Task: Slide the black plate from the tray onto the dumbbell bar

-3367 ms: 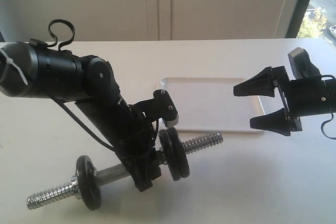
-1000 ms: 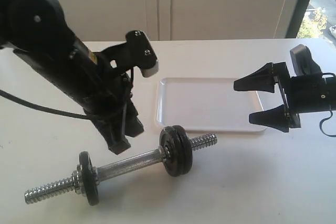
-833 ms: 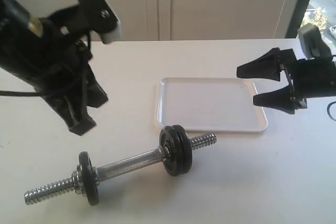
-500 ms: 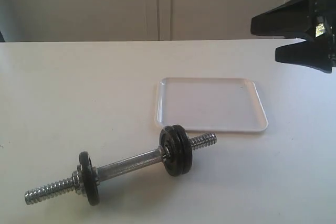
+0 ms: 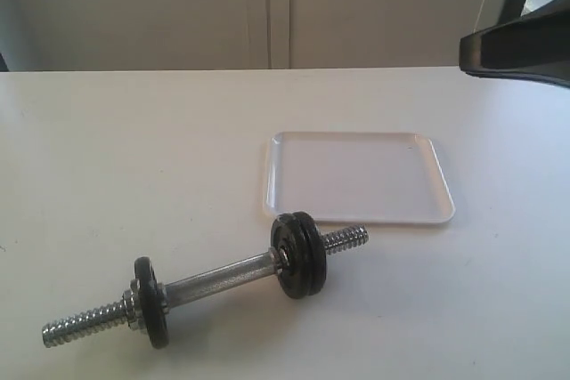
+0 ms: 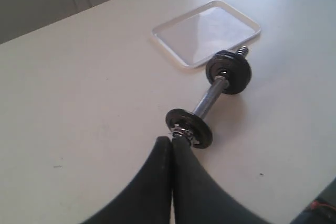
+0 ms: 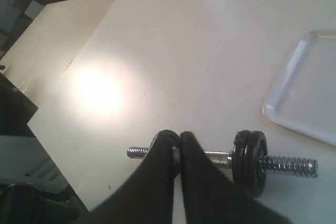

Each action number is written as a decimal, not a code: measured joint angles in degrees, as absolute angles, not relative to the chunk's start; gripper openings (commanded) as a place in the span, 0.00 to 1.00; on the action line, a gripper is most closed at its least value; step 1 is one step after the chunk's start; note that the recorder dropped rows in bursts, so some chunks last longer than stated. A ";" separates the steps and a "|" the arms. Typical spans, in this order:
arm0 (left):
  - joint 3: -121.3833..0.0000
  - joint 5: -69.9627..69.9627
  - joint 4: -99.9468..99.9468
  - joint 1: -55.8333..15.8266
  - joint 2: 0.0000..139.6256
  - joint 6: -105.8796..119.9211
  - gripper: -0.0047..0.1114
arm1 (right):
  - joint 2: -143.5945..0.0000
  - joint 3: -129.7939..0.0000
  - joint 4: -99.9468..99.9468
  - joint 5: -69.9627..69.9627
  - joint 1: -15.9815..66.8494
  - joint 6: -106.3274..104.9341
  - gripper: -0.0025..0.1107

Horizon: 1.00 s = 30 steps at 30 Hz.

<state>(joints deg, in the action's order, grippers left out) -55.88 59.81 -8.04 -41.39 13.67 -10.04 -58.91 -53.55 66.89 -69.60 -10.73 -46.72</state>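
Because the black plate (image 5: 301, 255) on the dumbbell bar (image 5: 223, 277) looks heavy, hard and slippery, hold its rim. The left claw (image 6: 171, 140) and right claw (image 7: 179, 137) are pinched closed.

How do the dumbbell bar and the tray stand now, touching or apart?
Apart. The right wrist view shows a strip of bare table between the threaded end of the dumbbell bar and the tray.

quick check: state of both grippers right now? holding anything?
Left black gripper: closed, fingertips together, holding nothing.
Right black gripper: closed, fingertips together, holding nothing.
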 measured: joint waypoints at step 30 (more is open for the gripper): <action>-51.08 57.70 -13.10 -26.99 12.23 -20.50 0.04 | -50.93 -53.55 66.85 -68.04 -8.62 -50.19 0.02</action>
<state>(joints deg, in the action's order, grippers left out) -51.08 57.70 -13.10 -26.99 12.23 -20.50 -50.93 -53.55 66.85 -68.04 -8.62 -50.19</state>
